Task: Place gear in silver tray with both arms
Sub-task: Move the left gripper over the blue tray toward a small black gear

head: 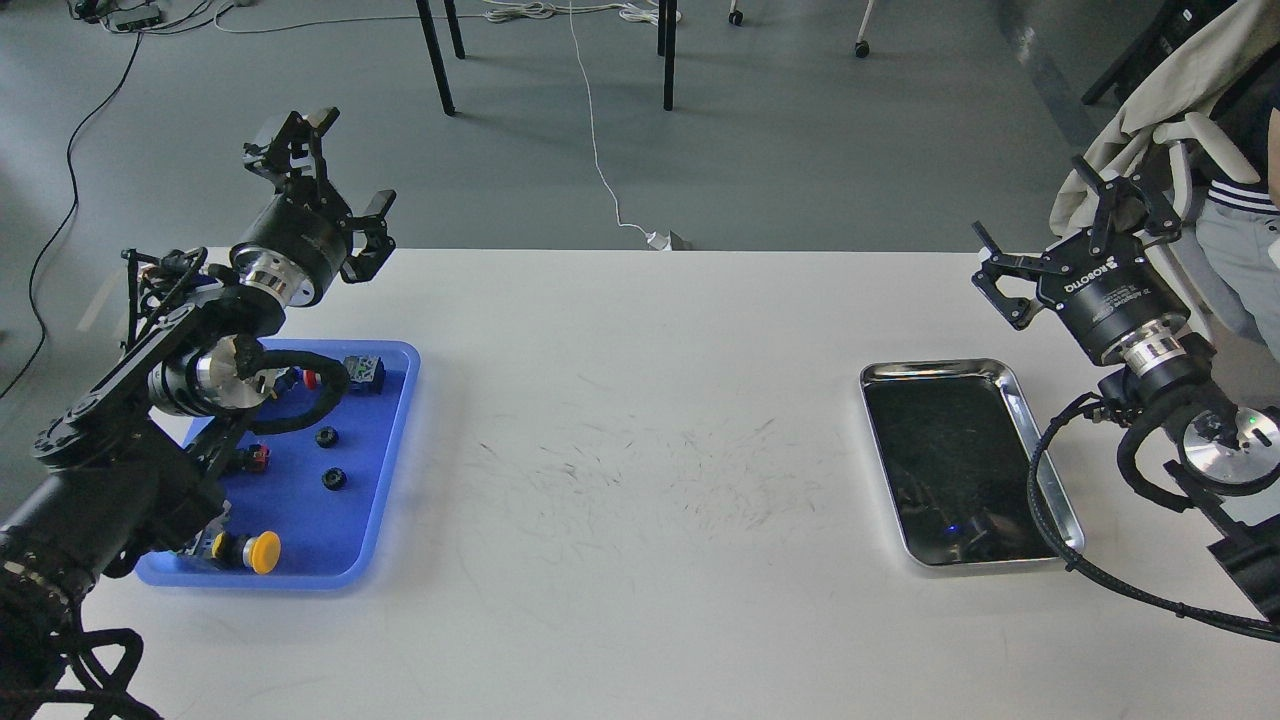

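Two small black gears (330, 458) lie in the blue tray (395, 470) at lower left, below the left hand (325, 175), fingers apart. The silver tray (1010, 385) sits right, below the spread right hand (1040, 235). White tabletop (640, 420), grey floor (800, 150).

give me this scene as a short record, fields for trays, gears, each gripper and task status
silver tray: right side of white table, holds nothing
blue tray: left side, holds small parts
gears: two small black ones in the blue tray
yellow button: blue tray, near corner
left gripper: open, empty, raised beyond the blue tray
right gripper: open, empty, beyond the silver tray
task status: no gear moved yet
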